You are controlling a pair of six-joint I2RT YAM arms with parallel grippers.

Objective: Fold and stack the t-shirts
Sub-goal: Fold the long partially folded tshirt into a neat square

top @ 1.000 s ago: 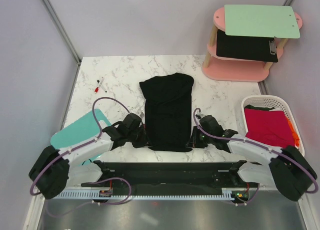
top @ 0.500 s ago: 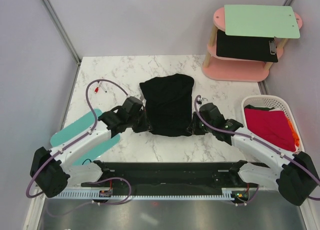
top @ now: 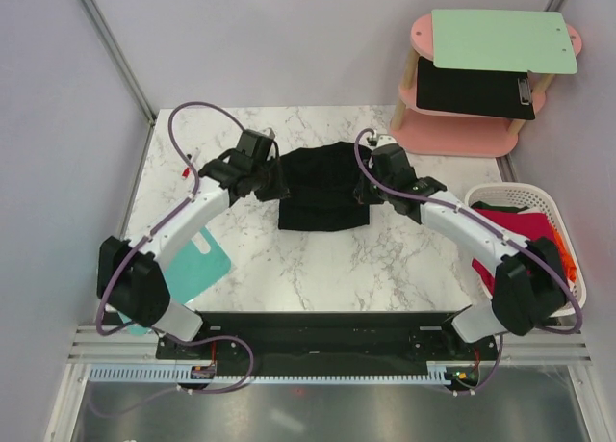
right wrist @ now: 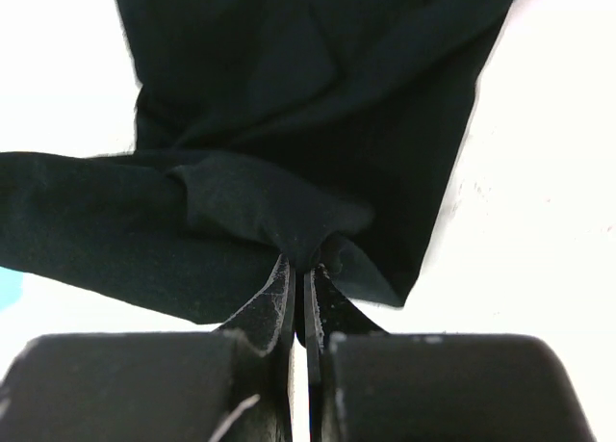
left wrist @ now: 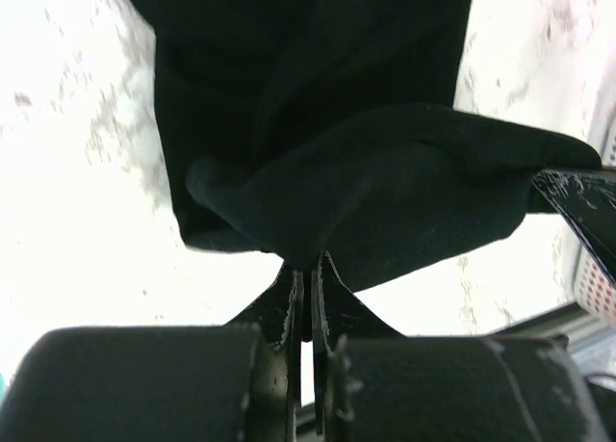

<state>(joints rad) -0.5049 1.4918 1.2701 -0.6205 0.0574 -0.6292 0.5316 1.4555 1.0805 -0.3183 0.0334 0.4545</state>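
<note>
we take the white basket (top: 510, 190) as our mark. the black t-shirt (top: 322, 187) lies on the marble table (top: 318, 269) well to the left of the basket, with one layer doubled over another. the red t-shirt (top: 527, 228) sits inside the basket, with a bit of orange fabric (top: 571, 261) at its right wall.

the left gripper (top: 272, 186) is at the shirt's edge away from the basket, and the right gripper (top: 366, 188) is at the edge nearer the basket. in both wrist views the jaws are pressed almost together, each pinching a bunched tuck of black cloth at the fingertips ( (left wrist: 306, 269), (right wrist: 300, 269)). the cloth between them hangs as a raised, sagging fold over the flat layer below.

we judge this to be the middle of the lengthwise fold, with the held edge not yet laid down.

the grips look thin, only a small gather of cloth in each. if one slips out first, the fold would land skewed toward or away from the basket. the slack in the raised layer could set down as a wrinkle or a roll instead of a flat edge. on opening, the soft knit may cling to a finger and drag the top layer back. a messy fold here would make a poor base for stacking the red t-shirt.
</note>
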